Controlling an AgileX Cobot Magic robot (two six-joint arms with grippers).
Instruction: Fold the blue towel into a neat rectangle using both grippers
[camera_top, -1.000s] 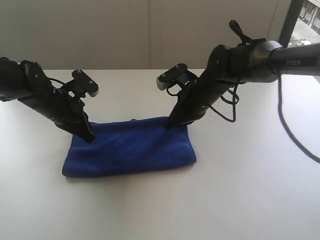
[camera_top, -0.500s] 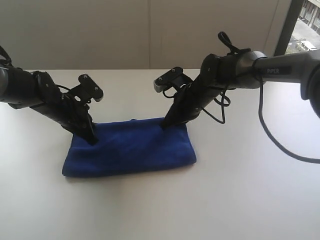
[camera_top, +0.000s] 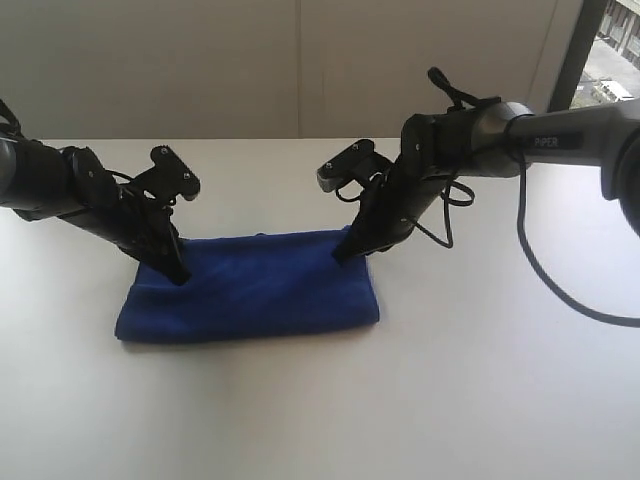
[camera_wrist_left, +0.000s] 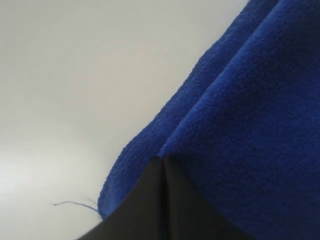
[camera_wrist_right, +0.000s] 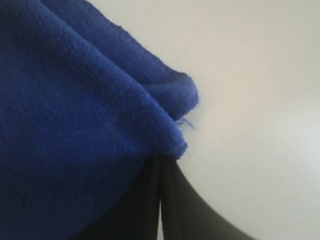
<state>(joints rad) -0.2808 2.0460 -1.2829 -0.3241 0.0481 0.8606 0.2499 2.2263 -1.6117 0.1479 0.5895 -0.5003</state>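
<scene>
Left hand is clamped shut, tip planted on the blue towel at its back-left corner. The right hand is shut too, at the back-right corner, likely pinning the folded cloth flat on the table to square it.

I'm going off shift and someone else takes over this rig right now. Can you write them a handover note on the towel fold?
Left gripper: shut, at the left end of the towel's far edge, apparently pinching cloth.
Right gripper: shut, at the right end of that edge, with its tip on top of the folded cloth.
Towel: lies on the table as a rough rectangle, its long side running across the exterior view.
Done: at least one fold; both wrist views show stacked layers.
Left: probably settle or fold the held edge, release, then check that the edges line up.
</scene>
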